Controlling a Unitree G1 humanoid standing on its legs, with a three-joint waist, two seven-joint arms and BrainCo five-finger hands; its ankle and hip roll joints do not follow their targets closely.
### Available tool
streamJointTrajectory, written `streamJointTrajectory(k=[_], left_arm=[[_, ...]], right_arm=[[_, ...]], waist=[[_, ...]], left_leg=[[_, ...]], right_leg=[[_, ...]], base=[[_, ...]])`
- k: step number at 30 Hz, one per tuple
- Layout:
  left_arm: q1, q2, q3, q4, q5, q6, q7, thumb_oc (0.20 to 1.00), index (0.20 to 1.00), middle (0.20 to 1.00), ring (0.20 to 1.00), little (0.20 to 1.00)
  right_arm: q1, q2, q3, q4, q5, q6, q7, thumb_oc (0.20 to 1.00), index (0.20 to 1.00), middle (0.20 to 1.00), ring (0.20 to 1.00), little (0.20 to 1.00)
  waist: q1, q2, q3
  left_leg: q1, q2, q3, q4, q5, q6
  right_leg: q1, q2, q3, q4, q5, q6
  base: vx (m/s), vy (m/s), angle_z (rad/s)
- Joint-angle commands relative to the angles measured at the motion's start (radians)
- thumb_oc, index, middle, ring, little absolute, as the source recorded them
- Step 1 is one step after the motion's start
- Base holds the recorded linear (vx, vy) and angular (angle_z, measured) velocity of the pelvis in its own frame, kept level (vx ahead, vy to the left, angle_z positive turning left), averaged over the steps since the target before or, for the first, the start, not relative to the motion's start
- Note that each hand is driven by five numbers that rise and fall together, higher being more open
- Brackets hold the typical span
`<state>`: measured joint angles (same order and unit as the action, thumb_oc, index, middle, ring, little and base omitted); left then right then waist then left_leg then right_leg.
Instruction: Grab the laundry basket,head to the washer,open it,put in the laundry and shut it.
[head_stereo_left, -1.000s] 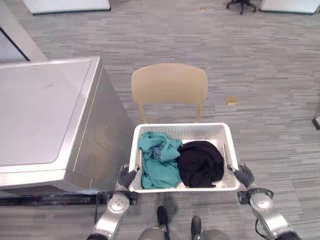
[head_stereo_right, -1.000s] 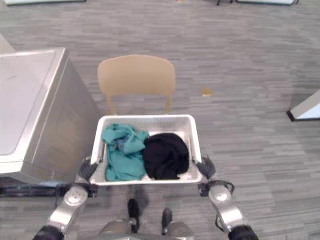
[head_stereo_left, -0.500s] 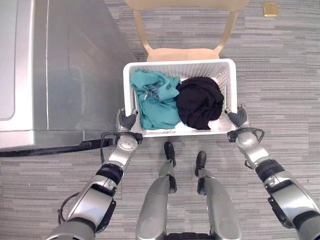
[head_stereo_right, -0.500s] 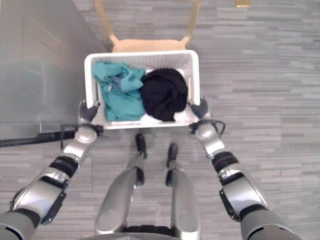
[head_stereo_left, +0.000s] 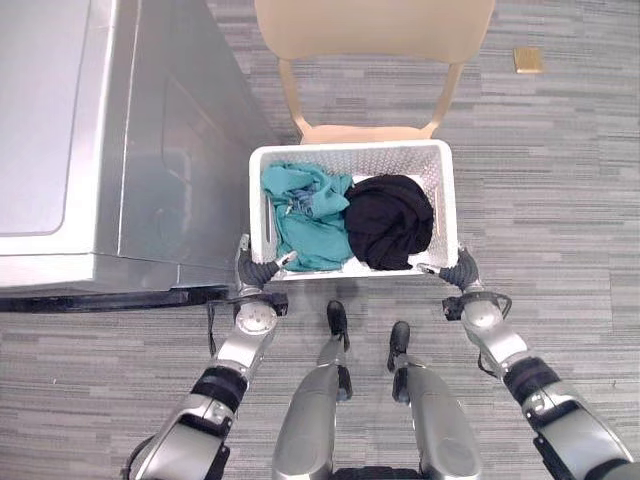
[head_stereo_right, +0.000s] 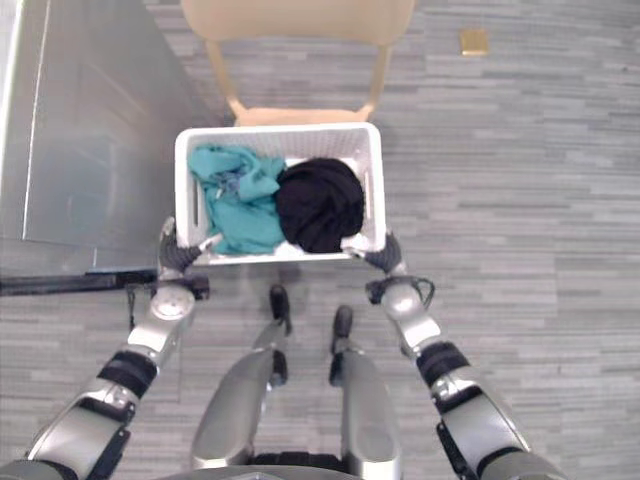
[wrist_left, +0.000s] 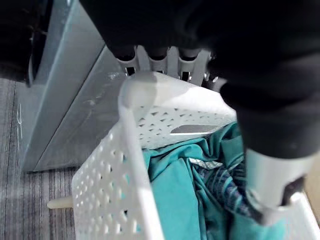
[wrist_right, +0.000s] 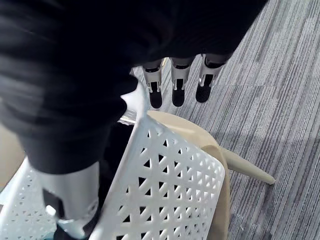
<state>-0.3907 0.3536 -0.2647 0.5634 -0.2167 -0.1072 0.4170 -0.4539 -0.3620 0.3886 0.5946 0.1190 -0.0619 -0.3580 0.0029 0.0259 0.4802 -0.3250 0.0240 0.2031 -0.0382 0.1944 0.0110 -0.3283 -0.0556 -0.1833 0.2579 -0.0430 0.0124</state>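
A white perforated laundry basket (head_stereo_left: 350, 149) is in front of me, its far end over the seat of a tan chair (head_stereo_left: 372, 28). Inside lie a teal garment (head_stereo_left: 305, 215) on the left and a black garment (head_stereo_left: 388, 220) on the right. My left hand (head_stereo_left: 255, 272) is open at the near left corner, fingers (wrist_left: 150, 52) outside the wall and thumb (wrist_left: 270, 185) over the rim. At the near right corner my right hand (head_stereo_left: 462, 273) is open the same way, its thumb (wrist_right: 70, 200) inside the wall. The basket rests on the seat.
A silver-grey washer (head_stereo_left: 60, 120) stands close on the left, its side nearly against the basket's left wall. The chair's back rises just beyond the basket. A small tan square (head_stereo_left: 528, 59) lies on the grey striped carpet at the far right.
The camera has tipped down from a forward look to a view over my arms, then lifted slightly. Both hands have opened at the same basket corners, and the laundry has not shifted.
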Motion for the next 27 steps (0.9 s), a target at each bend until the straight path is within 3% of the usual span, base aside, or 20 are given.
streamJointTrajectory(k=[1, 7, 12, 15, 19, 23, 24, 27], left_arm=[[0.004, -0.018, -0.005, -0.066, 0.035, -0.074, -0.043, 1.0, 1.0, 1.0, 1.0, 1.0], [0.246, 0.047, 0.133, -0.144, 0.044, -0.066, -0.172, 1.0, 1.0, 1.0, 1.0, 1.0], [0.397, 0.039, 0.174, -0.108, 0.036, -0.034, -0.262, 1.0, 1.0, 1.0, 1.0, 1.0], [0.484, 0.01, 0.175, 0.007, 0.032, 0.003, -0.329, 1.0, 1.0, 1.0, 1.0, 1.0], [0.52, -0.019, 0.161, 0.076, 0.056, 0.018, -0.346, 1.0, 1.0, 1.0, 1.0, 1.0], [0.494, -0.037, 0.15, 0.136, 0.03, 0.016, -0.321, 1.0, 1.0, 1.0, 1.0, 1.0], [0.469, -0.047, 0.138, 0.143, 0.033, 0.01, -0.31, 1.0, 1.0, 1.0, 1.0, 1.0], [0.465, -0.052, 0.136, 0.144, 0.037, 0.011, -0.307, 1.0, 1.0, 1.0, 1.0, 1.0]], right_arm=[[0.06, 0.04, -0.022, -0.071, 0.004, -0.056, 0.048, 1.0, 1.0, 1.0, 1.0, 1.0], [0.285, -0.071, -0.16, -0.15, 0.024, -0.056, 0.194, 1.0, 1.0, 1.0, 1.0, 1.0], [0.414, -0.088, -0.21, -0.136, 0.0, -0.045, 0.268, 1.0, 1.0, 1.0, 1.0, 1.0], [0.469, -0.071, -0.215, -0.072, -0.05, -0.039, 0.295, 1.0, 1.0, 1.0, 1.0, 1.0], [0.494, -0.045, -0.215, -0.044, -0.075, -0.036, 0.295, 1.0, 1.0, 1.0, 1.0, 1.0], [0.465, -0.023, -0.187, 0.005, -0.052, -0.039, 0.272, 1.0, 1.0, 1.0, 1.0, 1.0], [0.454, -0.019, -0.171, 0.028, -0.053, -0.036, 0.255, 1.0, 1.0, 1.0, 1.0, 1.0], [0.452, -0.011, -0.17, 0.046, -0.049, -0.03, 0.253, 1.0, 1.0, 1.0, 1.0, 1.0]], waist=[[0.009, -0.043, -0.105], [0.013, -0.053, -0.178], [0.014, -0.05, -0.215], [0.016, -0.043, -0.244], [0.018, -0.035, -0.26], [0.03, -0.037, -0.236], [0.035, -0.035, -0.224], [0.026, -0.038, -0.23]], left_leg=[[0.087, 0.012, 0.003, 0.048, -0.145, -0.047], [0.176, 0.019, -0.004, 0.019, -0.148, -0.054], [0.222, 0.027, -0.015, 0.002, -0.142, -0.057], [0.255, 0.036, -0.021, 0.009, -0.149, -0.057], [0.287, 0.04, -0.027, 0.026, -0.165, -0.058], [0.232, 0.04, -0.067, 0.14, -0.182, -0.07], [0.187, 0.057, -0.067, 0.18, -0.193, -0.083], [0.206, 0.094, -0.037, 0.17, -0.196, -0.087]], right_leg=[[0.068, -0.069, 0.016, -0.196, 0.056, 0.097], [0.171, -0.052, -0.005, -0.243, 0.041, 0.1], [0.225, -0.044, -0.019, -0.254, 0.025, 0.102], [0.258, -0.036, -0.025, -0.233, -0.005, 0.098], [0.295, -0.029, -0.031, -0.215, -0.032, 0.088], [0.307, -0.032, -0.05, -0.212, -0.047, 0.066], [0.296, -0.061, -0.1, -0.209, -0.048, 0.063], [0.296, -0.086, -0.123, -0.213, -0.038, 0.07]], base=[[0.11, -0.066, -0.03], [0.08, -0.082, 0.0], [0.03, -0.078, 0.17], [0.03, -0.071, 0.05], [0.04, -0.05, 0.13], [-0.1, -0.074, 0.29], [-0.14, 0.072, 0.84], [-0.07, 0.177, 0.85]])
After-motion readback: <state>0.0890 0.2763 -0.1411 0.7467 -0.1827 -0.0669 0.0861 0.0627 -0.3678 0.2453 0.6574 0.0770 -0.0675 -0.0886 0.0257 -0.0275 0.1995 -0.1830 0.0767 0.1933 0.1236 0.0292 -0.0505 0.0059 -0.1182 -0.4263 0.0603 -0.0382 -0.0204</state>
